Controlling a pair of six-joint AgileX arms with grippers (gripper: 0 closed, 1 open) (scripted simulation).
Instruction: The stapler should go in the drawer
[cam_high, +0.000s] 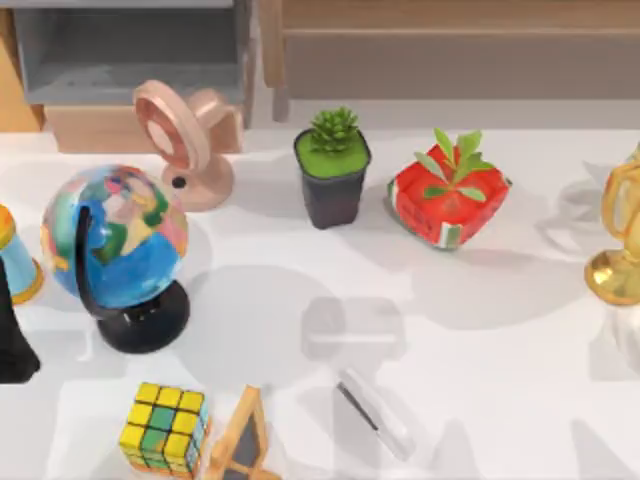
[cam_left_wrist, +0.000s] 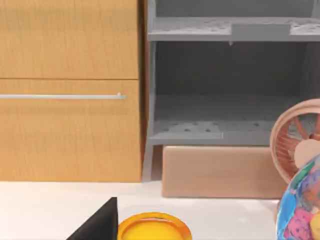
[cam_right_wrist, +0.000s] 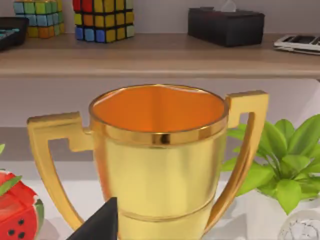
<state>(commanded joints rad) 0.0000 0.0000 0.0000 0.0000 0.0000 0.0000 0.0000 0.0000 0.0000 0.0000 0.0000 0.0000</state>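
Stapler on the bench, drawer shut at the far left.

Top view: the stapler (cam_high: 374, 413) lies flat near the front edge of the white bench (cam_high: 500, 350), right of the puzzle cube (cam_high: 164, 429) and the little chalkboard (cam_high: 241, 441); the drawer (cam_high: 120, 60) stands far left, behind the globe (cam_high: 115, 240) and the pink fan (cam_high: 180, 140). Left wrist view: the drawer (cam_left_wrist: 225, 170), its tan front facing the camera, sits left of grey shelves. Right wrist view: a gold trophy (cam_right_wrist: 160, 160) stands close. Whether either gripper is wide or narrow cannot be told.

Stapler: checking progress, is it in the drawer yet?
No. The stapler lies on the table, far from the drawer.
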